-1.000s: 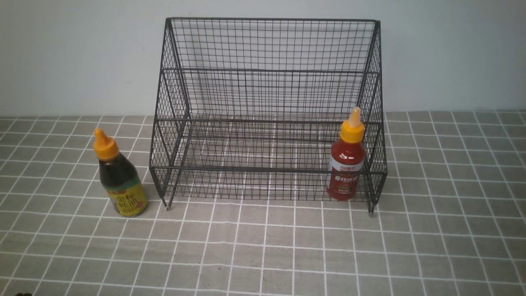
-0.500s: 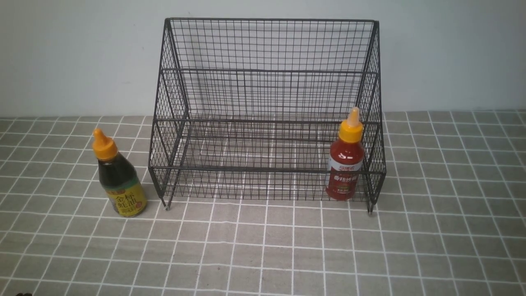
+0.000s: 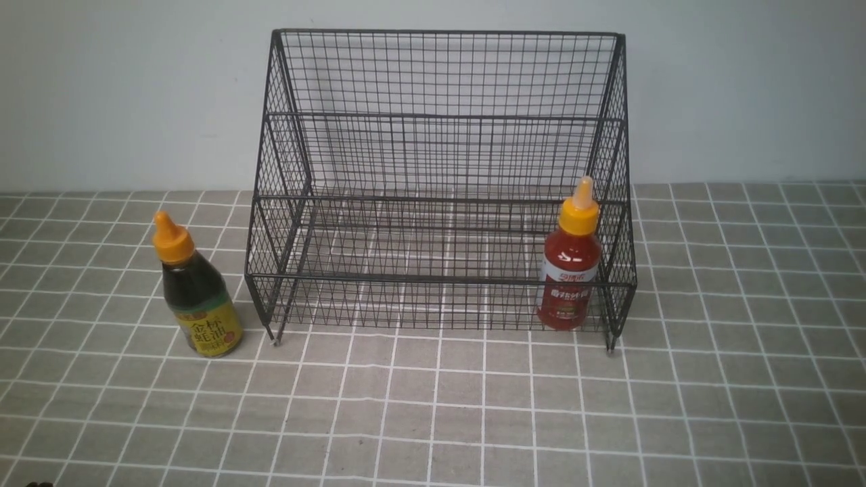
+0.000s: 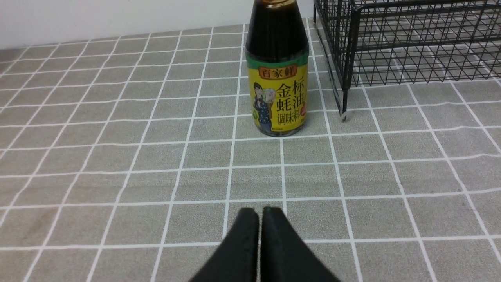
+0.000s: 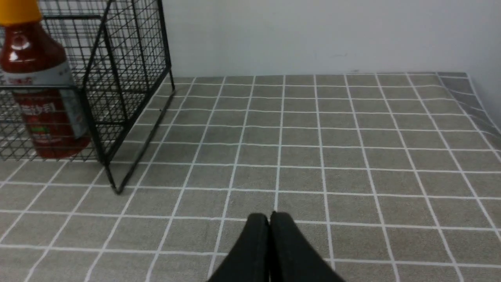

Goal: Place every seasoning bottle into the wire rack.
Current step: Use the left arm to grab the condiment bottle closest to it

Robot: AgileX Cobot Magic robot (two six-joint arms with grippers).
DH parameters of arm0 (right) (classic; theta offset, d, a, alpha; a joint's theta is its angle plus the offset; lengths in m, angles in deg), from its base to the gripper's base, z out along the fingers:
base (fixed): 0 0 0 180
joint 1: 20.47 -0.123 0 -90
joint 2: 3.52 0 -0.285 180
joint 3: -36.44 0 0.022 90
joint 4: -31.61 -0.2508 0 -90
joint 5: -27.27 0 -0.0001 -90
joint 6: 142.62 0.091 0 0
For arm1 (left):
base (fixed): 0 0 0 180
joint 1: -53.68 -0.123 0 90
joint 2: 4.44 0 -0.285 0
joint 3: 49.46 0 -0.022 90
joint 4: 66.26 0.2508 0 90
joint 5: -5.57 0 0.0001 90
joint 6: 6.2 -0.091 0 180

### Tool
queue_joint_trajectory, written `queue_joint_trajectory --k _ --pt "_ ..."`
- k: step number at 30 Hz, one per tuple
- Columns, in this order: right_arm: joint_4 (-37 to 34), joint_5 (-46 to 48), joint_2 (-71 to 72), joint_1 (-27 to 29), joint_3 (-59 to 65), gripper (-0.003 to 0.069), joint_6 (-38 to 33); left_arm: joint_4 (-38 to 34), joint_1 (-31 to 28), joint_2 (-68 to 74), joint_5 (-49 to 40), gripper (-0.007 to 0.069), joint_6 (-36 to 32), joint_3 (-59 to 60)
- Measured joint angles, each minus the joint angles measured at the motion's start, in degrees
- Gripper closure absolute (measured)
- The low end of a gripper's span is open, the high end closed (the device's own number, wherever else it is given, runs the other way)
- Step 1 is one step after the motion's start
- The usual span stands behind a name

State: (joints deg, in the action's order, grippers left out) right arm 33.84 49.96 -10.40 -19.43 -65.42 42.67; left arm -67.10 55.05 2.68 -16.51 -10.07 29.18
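Observation:
The black wire rack (image 3: 440, 115) stands at the back middle of the tiled cloth. A red sauce bottle (image 3: 570, 270) with an orange cap stands upright inside its lower tier, at the right end, behind the front mesh (image 5: 117, 78). The dark brown bottle (image 3: 199, 297) with the yellow-green label stands upright on the cloth just left of the rack. My left gripper (image 4: 260, 209) hovers low over the cloth, shut and empty, some way short of the dark bottle (image 4: 278, 78). My right gripper (image 5: 269, 214) is shut and empty, to the right of the rack and the red bottle (image 5: 39, 78). Neither gripper shows in the front view.
A grey cloth (image 3: 440, 406) with white grid lines covers the table, and a pale wall (image 3: 101, 88) rises right behind the rack. The cloth's right edge folds down at the far right (image 5: 481, 113).

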Motion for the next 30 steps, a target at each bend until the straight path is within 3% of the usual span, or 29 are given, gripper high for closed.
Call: queue_joint_trajectory --k 30 --pt "0.0 -0.3 0.0 0.7 0.06 0.0672 0.0 0.0 0.0 0.0 0.0 0.0631 0.0 0.0"
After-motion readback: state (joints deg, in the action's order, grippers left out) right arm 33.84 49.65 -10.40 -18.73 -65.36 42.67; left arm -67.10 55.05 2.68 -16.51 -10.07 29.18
